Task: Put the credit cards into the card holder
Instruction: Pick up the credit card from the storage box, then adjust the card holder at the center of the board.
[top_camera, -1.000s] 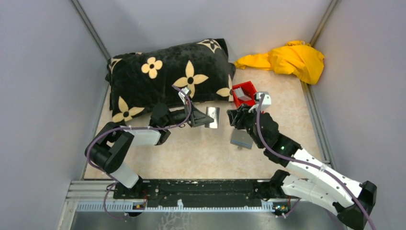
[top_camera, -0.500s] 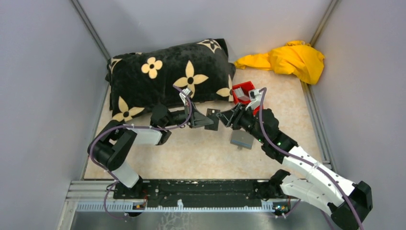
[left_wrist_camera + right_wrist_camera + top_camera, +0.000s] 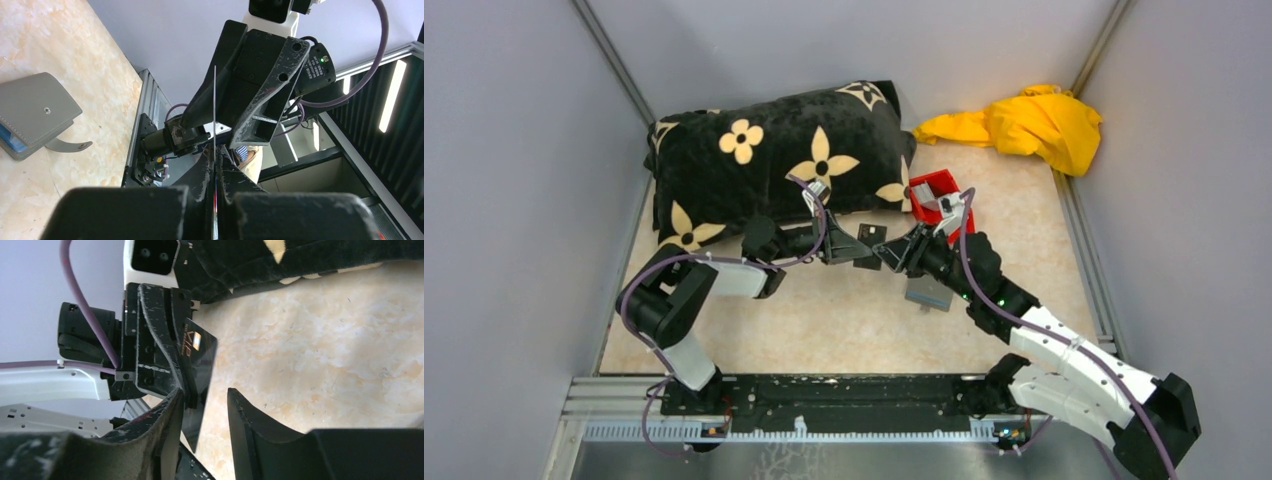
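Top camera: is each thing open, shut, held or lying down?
Left gripper: shut on dark credit card.
Right gripper: open, straddling that card.
Card holder: lying flat, folded, strap undone.
Red bin: upright, grey cards inside.

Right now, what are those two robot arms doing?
The left gripper is pinching a dark credit card and holding it up above the table. The right gripper is open, with one finger on each side of that card, not squeezing it. It looks like a hand-over. The grey card holder lies on the table beside the right arm.
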`<state>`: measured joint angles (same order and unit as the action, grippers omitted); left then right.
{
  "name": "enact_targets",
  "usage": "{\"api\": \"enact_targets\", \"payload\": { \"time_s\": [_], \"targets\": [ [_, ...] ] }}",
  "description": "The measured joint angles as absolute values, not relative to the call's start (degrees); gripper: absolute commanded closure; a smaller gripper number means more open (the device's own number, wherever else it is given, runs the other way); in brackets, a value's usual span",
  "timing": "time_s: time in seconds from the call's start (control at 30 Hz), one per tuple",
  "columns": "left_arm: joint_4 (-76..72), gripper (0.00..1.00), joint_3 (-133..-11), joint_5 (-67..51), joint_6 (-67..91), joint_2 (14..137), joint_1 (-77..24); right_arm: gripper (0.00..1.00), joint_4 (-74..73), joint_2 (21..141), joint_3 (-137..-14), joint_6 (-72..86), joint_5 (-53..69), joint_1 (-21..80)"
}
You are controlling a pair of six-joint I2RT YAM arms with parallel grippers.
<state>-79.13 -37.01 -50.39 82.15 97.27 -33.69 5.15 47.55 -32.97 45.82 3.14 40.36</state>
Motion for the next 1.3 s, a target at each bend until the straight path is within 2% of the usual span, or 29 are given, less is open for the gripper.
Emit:
{"api": "enact_targets", "payload": {
  "time_s": [0.13, 0.2, 0.33, 0.43, 0.47, 0.53, 0.6, 0.83, 1.1, 1.3],
  "targets": [
    [-79.94, 1.0, -37.39, -51.13, 83.11, 98.67, -33.71, 0.92, 7.77, 49.43, -32.97, 46.7, 4.67, 40.32],
    [-80.49, 1.0, -37.45, -51.57, 83.77, 99.39, -33.65, 1.0, 8.82, 50.24, -32.91, 47.16, 4.99, 40.18],
    [-81.95, 0.98, -37.65, -52.34, 84.77, 100.49, -32.99, 1.0, 11.99, 51.68, -31.92, 48.8, 6.2, 39.66],
    [-82.21, 0.71, -37.8, -52.77, 85.41, 101.16, -32.86, 1.0, 13.32, 51.79, -31.03, 49.69, 6.61, 39.33],
    [-81.95, 0.66, -37.78, -52.75, 85.21, 101.16, -32.84, 1.0, 13.54, 51.7, -30.87, 49.76, 6.7, 39.31],
    [-80.29, 0.58, -37.67, -52.56, 84.47, 101.08, -32.47, 1.0, 13.43, 50.94, -30.79, 49.56, 6.74, 39.27],
    [-78.04, 0.55, -36.97, -51.81, 83.13, 100.53, -32.16, 1.0, 11.6, 49.21, -30.81, 48.88, 6.02, 39.24],
    [-59.35, 0.52, -36.16, -45.15, 72.82, 96.05, -30.85, 1.0, 0.27, 41.08, -30.85, 45.95, -0.95, 39.24],
    [-32.82, 0.52, -46.41, -35.7, 56.8, 96.01, -34.44, 1.0, -14.46, 33.01, -30.2, 45.17, -12.36, 39.24],
    [-20.8, 0.53, -54.02, -30.76, 48.42, 101.67, -38.44, 1.0, -24.71, 31.44, -28.14, 46.17, -22.11, 39.24]
  ]
}}
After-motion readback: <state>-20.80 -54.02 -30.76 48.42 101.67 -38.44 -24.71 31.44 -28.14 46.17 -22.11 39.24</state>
